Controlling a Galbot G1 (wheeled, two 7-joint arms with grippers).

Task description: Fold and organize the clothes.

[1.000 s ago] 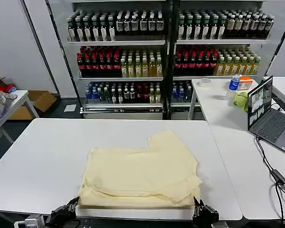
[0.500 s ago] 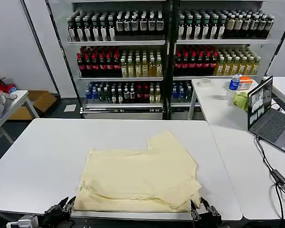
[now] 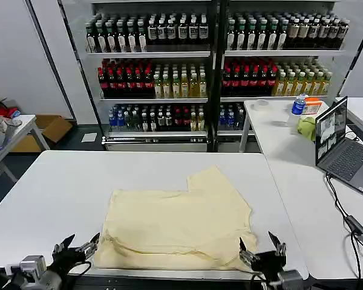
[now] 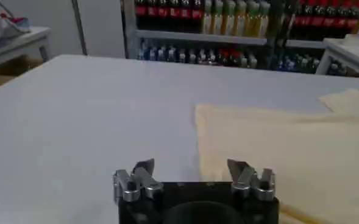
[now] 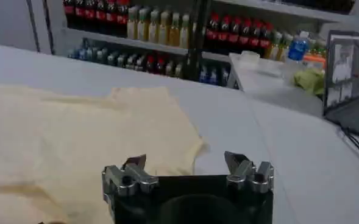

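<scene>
the left gripper (image 3: pixel 78 248) sits at the near left edge of the white table (image 3: pixel 60 193), its jaws spread wide and holding nothing, just beside the near left corner of the shirt (image 3: pixel 178 220). in the left wrist view the left gripper (image 4: pixel 191 176) hovers over bare tabletop with the shirt (image 4: pixel 277 146) edge beside it. the pale yellow shirt lies flat and folded on the middle of the table, toward the near edge, with a flap sticking out at its far right. the right gripper (image 3: pixel 261 248) is at the near right corner of the shirt, jaws spread and empty. on the right, a second table (image 3: pixel 302 181) carries a laptop (image 3: pixel 339 145).
</scene>
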